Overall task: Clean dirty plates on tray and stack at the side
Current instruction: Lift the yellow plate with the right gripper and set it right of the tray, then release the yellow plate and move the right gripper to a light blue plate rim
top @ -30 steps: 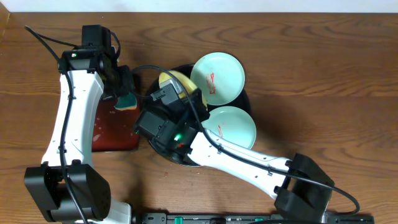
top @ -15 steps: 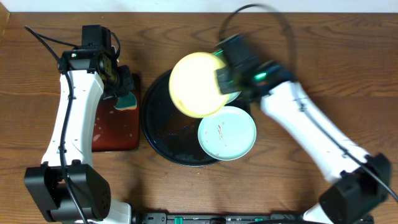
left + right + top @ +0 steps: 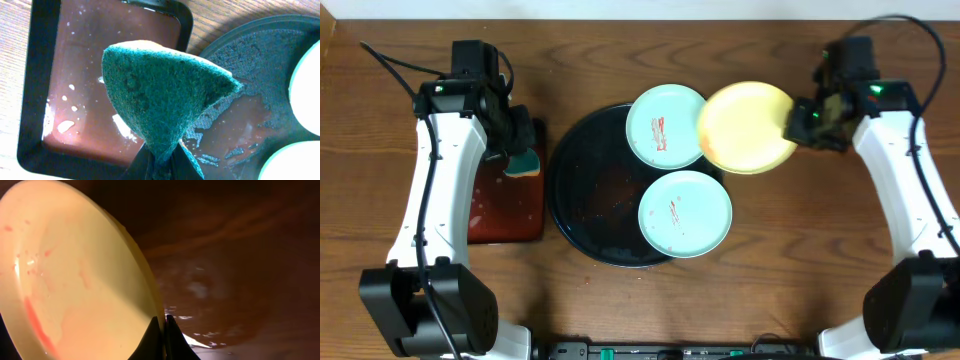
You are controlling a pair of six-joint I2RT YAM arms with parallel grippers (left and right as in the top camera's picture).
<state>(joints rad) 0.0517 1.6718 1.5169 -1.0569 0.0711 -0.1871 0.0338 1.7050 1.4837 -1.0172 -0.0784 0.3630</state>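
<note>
The round black tray [image 3: 582, 195] holds two mint-blue plates with red smears: one at its back rim [image 3: 665, 125], one at its front right [image 3: 684, 213]. My right gripper [image 3: 798, 126] is shut on the rim of the pale yellow plate [image 3: 745, 127] and holds it above the table, right of the tray. In the right wrist view the yellow plate [image 3: 70, 275] shows faint red smears, pinched at its edge by the fingers [image 3: 163, 322]. My left gripper [image 3: 520, 150] is shut on a green sponge [image 3: 160, 95] over the reddish tray's right edge.
The rectangular dark reddish tray [image 3: 500, 205] lies left of the black tray, wet with white flecks [image 3: 95, 85]. The black tray's bare left half shows wet reddish residue [image 3: 240, 120]. Wooden table [image 3: 840, 240] lies open to the right.
My right arm has swung from the tray to the far right, carrying the yellow plate off the tray. The left arm and sponge have not moved.
</note>
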